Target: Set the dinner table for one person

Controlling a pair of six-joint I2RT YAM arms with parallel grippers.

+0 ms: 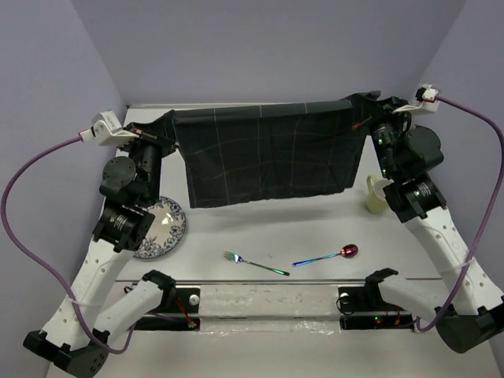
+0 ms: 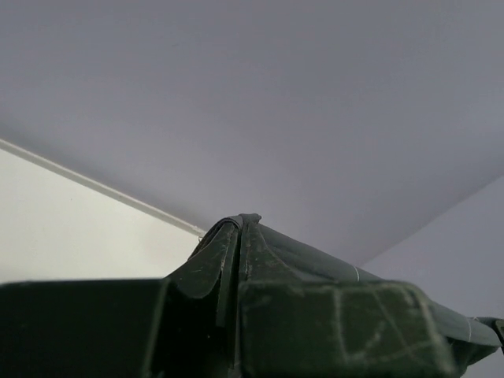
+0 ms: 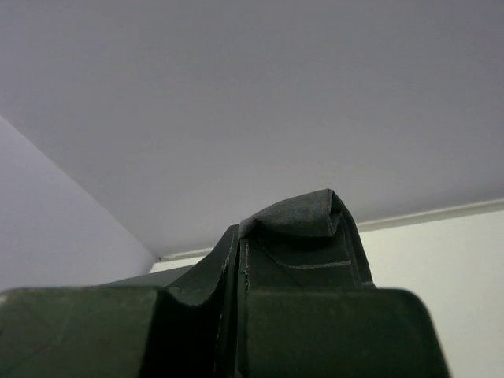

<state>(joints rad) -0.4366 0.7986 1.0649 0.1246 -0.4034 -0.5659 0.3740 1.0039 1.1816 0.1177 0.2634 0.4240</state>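
- Two robot arms are holding a dark grey checked cloth (image 1: pixel 268 153) stretched between them. It is hanging like a curtain over the far half of the dinner table (image 1: pixel 315 228), a wide white tabletop.
- The left gripper (image 1: pixel 161 132) is pinching the cloth's upper left corner, and the right gripper (image 1: pixel 364 110) is pinching its upper right corner. Both are clamped tight on fabric.
- The cloth's lower edge appears to be hanging clear of the surface, with its shadow falling on the table below.
- A patterned plate (image 1: pixel 161 227) is lying at the left, partly under the left arm. A fork (image 1: pixel 256 263) and a spoon (image 1: pixel 327 256) are lying near the front, their handle tips almost meeting, and a pale cup (image 1: pixel 376 194) is standing at the right.
- The step in hand is probably spreading the cloth as a place mat; no piece has been set on it yet.
- The next move likely calls for each gripper opening briefly and closing again to take a new hold on the cloth.
- Only the overhead view is showing the whole cloth, the tableware and the tabletop.
- The wrist views are showing what the overhead cannot. Each pair of dark fingers (image 2: pixel 339 331) is pressed together with a peak of fabric bunching up between them, against bare wall. The right wrist's fingers (image 3: pixel 331 331) are doing the same.
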